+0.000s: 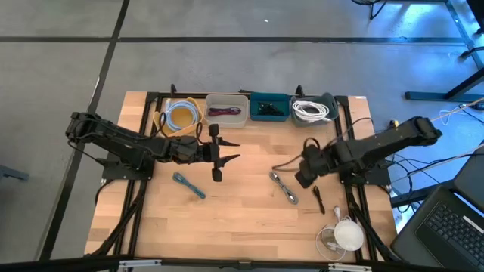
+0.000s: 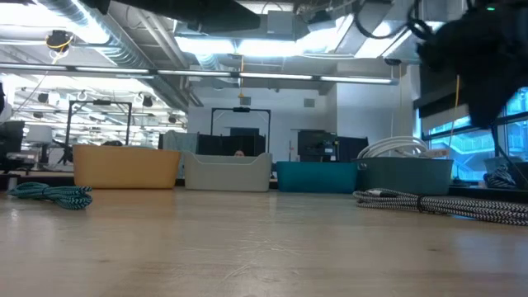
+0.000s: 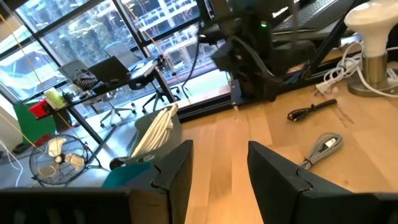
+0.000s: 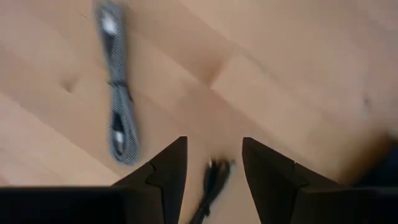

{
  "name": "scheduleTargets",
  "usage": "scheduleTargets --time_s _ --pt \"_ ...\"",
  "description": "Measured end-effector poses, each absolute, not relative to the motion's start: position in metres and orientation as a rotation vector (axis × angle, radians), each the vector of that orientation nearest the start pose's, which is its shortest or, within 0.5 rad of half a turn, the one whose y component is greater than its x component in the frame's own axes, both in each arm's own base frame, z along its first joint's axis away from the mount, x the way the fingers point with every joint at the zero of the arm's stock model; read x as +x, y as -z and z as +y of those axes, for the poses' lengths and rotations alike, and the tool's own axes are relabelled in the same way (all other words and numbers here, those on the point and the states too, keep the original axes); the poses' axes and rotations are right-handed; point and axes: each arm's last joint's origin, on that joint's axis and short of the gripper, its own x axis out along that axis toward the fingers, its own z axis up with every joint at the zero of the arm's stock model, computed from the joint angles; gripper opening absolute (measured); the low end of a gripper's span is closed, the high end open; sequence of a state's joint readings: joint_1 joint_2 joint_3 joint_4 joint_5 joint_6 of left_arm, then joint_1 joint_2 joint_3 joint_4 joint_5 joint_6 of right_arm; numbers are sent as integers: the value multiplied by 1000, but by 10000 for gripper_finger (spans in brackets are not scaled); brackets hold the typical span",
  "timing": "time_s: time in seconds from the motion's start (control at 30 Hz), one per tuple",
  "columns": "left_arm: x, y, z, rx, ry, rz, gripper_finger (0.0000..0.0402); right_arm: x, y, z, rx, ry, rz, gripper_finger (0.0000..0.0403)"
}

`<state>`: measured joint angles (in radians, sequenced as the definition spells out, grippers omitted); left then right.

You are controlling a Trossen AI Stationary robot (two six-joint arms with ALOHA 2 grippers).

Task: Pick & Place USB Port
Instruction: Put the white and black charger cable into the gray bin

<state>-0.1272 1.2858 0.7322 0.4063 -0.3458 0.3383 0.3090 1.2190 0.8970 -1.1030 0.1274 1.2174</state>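
Right gripper (image 4: pixel 211 163) hangs over the right half of the bench (image 1: pixel 242 219), jaws parted and empty, and the short black cable (image 4: pixel 210 183) sits right in the gap between the two fingers, still flat on the wood. That looks like the pick. To do it well: drop straight down, keep the cable centred between the jaws, and close across its width near the plug end, not along it, so it can't slide out. The grey braided cable (image 4: pixel 117 93) lies just beside, toward the middle of the bench; stay clear of it on the descent. Left gripper (image 1: pixel 217 155) waits mid-bench, jaws apart, holding nothing. Along the far edge the four bins (image 1: pixel 249 108) stand ready, and which one takes this cable I cannot tell
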Motion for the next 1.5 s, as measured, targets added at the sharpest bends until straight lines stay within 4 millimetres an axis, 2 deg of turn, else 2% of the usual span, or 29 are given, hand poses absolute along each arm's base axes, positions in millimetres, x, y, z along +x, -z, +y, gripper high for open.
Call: scheduleTargets --time_s 0.17,0.4,0.47,0.63,0.87,1.17,1.37,1.5 --pt "279 -265 -26 371 -193 179 143 171 -219 74 758 772 1278 156" --pt "279 -265 -26 368 -193 179 143 160 -198 87 805 792 1272 156" --pt "279 -265 -26 368 -193 179 143 163 -194 90 827 751 1229 156" --pt "279 -265 -26 361 -194 178 143 182 -193 100 847 526 1096 156" --pt "279 -265 -26 349 -195 175 143 194 -174 100 767 561 1137 156" --pt "279 -266 -26 329 -197 171 143 221 -146 102 733 468 1193 156" --pt "279 -264 -26 306 -198 181 143 226 -133 103 706 484 1220 155" --pt "278 -264 -26 307 -197 184 143 228 -130 104 705 485 1220 120"
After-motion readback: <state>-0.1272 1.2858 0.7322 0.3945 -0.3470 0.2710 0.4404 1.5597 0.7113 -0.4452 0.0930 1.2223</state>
